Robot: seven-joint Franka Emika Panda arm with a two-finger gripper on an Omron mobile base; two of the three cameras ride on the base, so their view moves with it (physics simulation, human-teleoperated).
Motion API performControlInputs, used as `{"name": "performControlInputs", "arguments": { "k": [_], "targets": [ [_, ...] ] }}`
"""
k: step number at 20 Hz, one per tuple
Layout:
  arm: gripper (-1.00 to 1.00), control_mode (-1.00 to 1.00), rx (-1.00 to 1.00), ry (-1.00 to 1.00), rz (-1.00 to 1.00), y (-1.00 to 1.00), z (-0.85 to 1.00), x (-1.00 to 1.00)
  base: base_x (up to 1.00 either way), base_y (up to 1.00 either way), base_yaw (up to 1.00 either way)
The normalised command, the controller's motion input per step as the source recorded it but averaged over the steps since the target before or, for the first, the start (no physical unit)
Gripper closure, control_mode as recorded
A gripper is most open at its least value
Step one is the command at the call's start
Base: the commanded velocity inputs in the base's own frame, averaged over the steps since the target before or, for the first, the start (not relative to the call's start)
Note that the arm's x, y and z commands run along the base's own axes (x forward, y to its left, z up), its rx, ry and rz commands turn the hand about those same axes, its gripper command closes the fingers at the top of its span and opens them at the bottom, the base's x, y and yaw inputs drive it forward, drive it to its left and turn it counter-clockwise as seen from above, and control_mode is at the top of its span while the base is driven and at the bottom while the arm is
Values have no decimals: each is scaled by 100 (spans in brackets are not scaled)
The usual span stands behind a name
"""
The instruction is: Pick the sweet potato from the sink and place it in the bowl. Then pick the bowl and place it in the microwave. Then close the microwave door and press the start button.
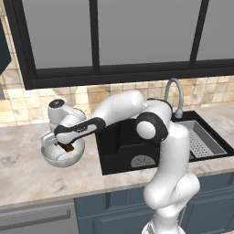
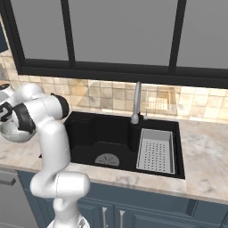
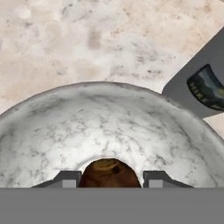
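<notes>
The grey-white marbled bowl stands on the counter left of the black sink. My gripper reaches down into the bowl, shut on the reddish-brown sweet potato. In the hand view the sweet potato sits between the two fingertips, low over the bowl's inner wall. From the right base view the arm hides most of the bowl and the hand.
A curved faucet rises behind the sink, and a grey perforated rack fills its right part. The round drain is at the basin's front. Beige marbled counter surrounds the bowl.
</notes>
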Motion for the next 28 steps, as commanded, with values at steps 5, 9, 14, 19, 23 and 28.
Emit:
{"name": "performControlInputs", "arguments": {
  "k": [5, 9, 14, 19, 23, 28],
  "targets": [
    [100, -100, -2, 0, 3, 0, -29, 2, 0, 0, 0],
    [100, -100, -1, 0, 2, 0, -26, 2, 0, 0, 0],
    [100, -100, -1, 0, 0, 0, -23, 14, 0, 0, 0],
    [100, -100, 0, 0, 0, 0, -7, 20, 0, 0, 0],
    [-100, -100, 0, 0, 0, 0, 0, 2, 0, 0, 0],
    [-100, -100, 0, 0, 0, 0, 12, -16, 0, 0, 0]
  ]
}}
